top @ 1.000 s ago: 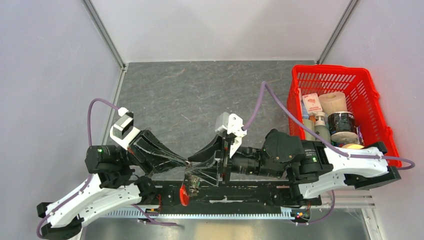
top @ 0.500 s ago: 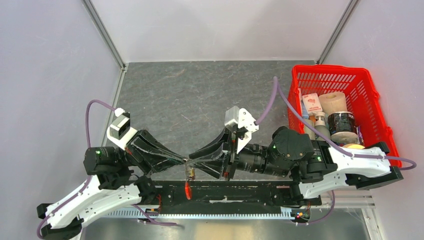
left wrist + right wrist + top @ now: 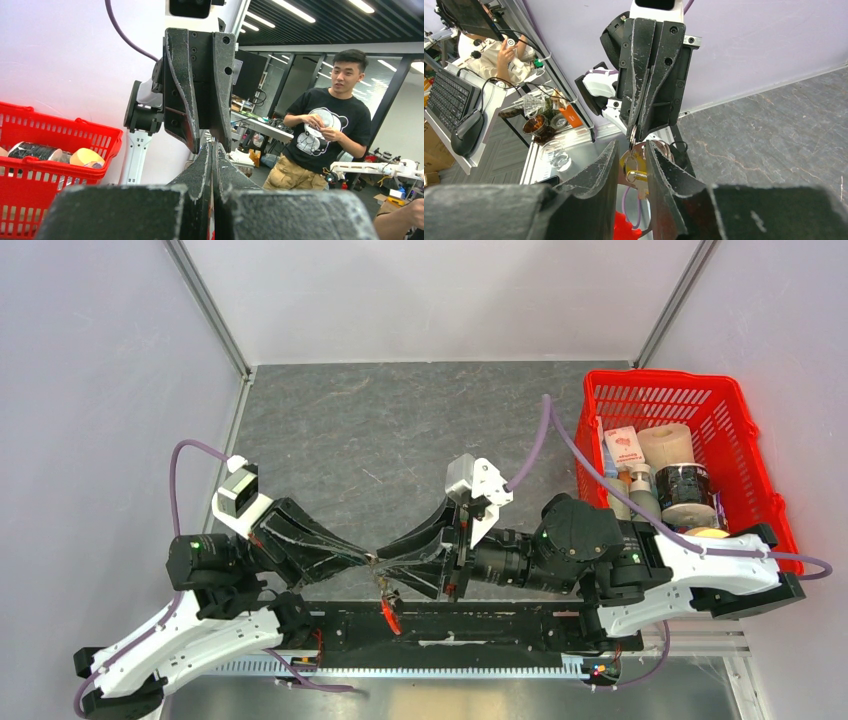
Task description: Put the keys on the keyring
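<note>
A red plastic basket [image 3: 655, 380] stands at the right side of the grey, stone-patterned table [image 3: 400, 420]. Inside it are a pale roll [image 3: 667, 445], a dark jar [image 3: 684, 485], a white-and-red carton [image 3: 622, 448] and something yellow [image 3: 705, 533]. The left wrist view shows a man in a black T-shirt [image 3: 327, 135] in the background. The right wrist view shows a keyboard [image 3: 444, 100] and a mouse [image 3: 468, 134] on a desk.

No readable text in any view.
The box [image 3: 622, 448] in the basket [image 3: 660, 400] bears a red label, too small to read.
</note>
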`<state>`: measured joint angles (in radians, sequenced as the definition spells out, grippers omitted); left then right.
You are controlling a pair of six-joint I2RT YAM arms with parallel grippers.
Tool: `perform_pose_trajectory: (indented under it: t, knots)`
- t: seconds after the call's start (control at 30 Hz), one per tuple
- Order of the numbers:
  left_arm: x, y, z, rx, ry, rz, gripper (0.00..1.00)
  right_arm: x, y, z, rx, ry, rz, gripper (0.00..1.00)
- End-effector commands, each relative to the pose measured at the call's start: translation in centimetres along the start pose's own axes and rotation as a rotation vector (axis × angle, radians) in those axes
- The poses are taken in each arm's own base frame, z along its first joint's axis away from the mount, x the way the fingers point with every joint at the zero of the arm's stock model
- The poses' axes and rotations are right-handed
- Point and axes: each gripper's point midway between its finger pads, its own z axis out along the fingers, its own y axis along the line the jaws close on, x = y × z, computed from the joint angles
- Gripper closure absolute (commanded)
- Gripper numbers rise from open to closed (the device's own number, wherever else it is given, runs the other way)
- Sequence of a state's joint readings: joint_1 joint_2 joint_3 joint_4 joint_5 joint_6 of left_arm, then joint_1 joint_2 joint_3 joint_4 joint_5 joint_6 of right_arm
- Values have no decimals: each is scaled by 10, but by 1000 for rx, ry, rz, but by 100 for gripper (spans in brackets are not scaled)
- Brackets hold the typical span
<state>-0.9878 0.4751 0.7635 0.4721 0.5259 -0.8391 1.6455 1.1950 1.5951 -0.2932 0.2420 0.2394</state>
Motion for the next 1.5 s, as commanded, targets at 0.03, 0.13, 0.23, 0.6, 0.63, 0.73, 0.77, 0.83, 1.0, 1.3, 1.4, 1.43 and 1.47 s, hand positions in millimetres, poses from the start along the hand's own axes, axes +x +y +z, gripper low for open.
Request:
perform_pose_trajectory:
  t: [0.03, 0.13, 0.23, 0.6, 0.63, 0.73, 0.77, 0.83, 1.0, 1.3, 1.4, 1.43, 1.47]
  knots:
    - [-15, -7, 1, 14, -58, 46, 98, -10, 6, 2, -16, -20, 3, 68]
    - [-14, -6, 1, 14, -58, 44, 98, -11, 5, 1, -14, -26, -2, 77]
    - [-13, -8, 0, 20, -51, 44, 98, -14, 4, 1, -8, -34, -10, 98]
    - [12, -22, -9, 27, 166, 23, 55, -8, 12, -12, -39, 153, -55, 100]
    - [15, -22, -12, 19, 189, 19, 54, -3, 16, -15, -58, 190, -54, 100]
    - [21, -26, -17, 5, 254, 0, 53, 7, 18, -25, -76, 265, -45, 100]
    - [21, -26, -18, -7, 265, 3, 53, 11, 20, -28, -89, 287, -38, 100]
    - [25, -22, -22, -47, 300, -8, 52, 22, 23, -34, -109, 345, -25, 100]
    - [34, -12, -23, -101, 375, -37, 53, 48, 33, -38, -158, 459, 21, 100]
    - [71, 6, -33, -141, 530, -151, 55, 80, 40, -40, -184, 534, 108, 100]
    - [78, 6, -37, -137, 566, -181, 57, 83, 40, -38, -180, 539, 113, 100]
    - [80, 6, -38, -138, 576, -187, 57, 84, 39, -37, -175, 540, 111, 100]
    - [81, 6, -39, -136, 585, -193, 57, 84, 38, -36, -165, 538, 109, 100]
